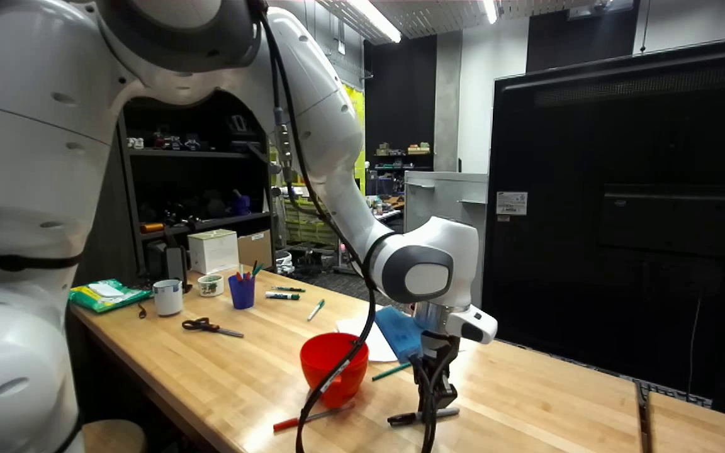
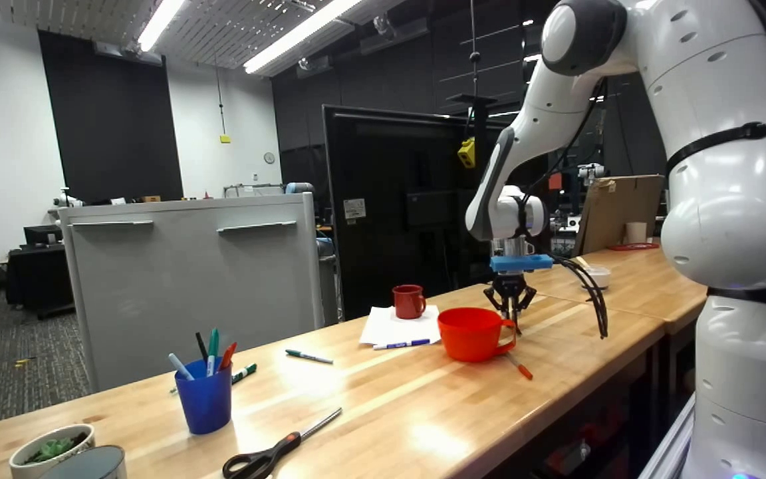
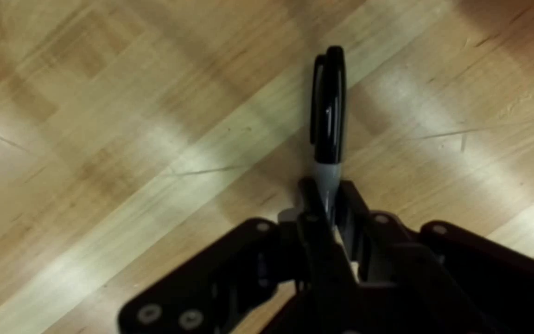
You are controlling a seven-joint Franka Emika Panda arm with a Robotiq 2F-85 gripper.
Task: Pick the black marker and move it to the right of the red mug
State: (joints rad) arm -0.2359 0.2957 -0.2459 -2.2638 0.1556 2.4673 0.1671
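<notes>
The black marker (image 3: 330, 106) has a black cap and a grey barrel. In the wrist view its barrel runs between the fingertips of my gripper (image 3: 325, 188), which are closed on it. In an exterior view the marker (image 1: 404, 419) lies level under the gripper (image 1: 436, 408), at or very near the tabletop. I cannot tell whether it touches the wood. In an exterior view the gripper (image 2: 511, 318) points straight down behind the red bowl. The red mug (image 2: 409, 301) stands upright on white paper, its handle toward the gripper side. My wrist mostly hides it in an exterior view.
The wide red bowl (image 1: 334, 365) stands beside the gripper, with a red marker (image 1: 287, 425) at its base. Another marker (image 2: 401, 344) lies by the paper (image 2: 378, 327). Scissors (image 2: 283, 447) and a blue cup of markers (image 2: 205, 397) are farther along the table.
</notes>
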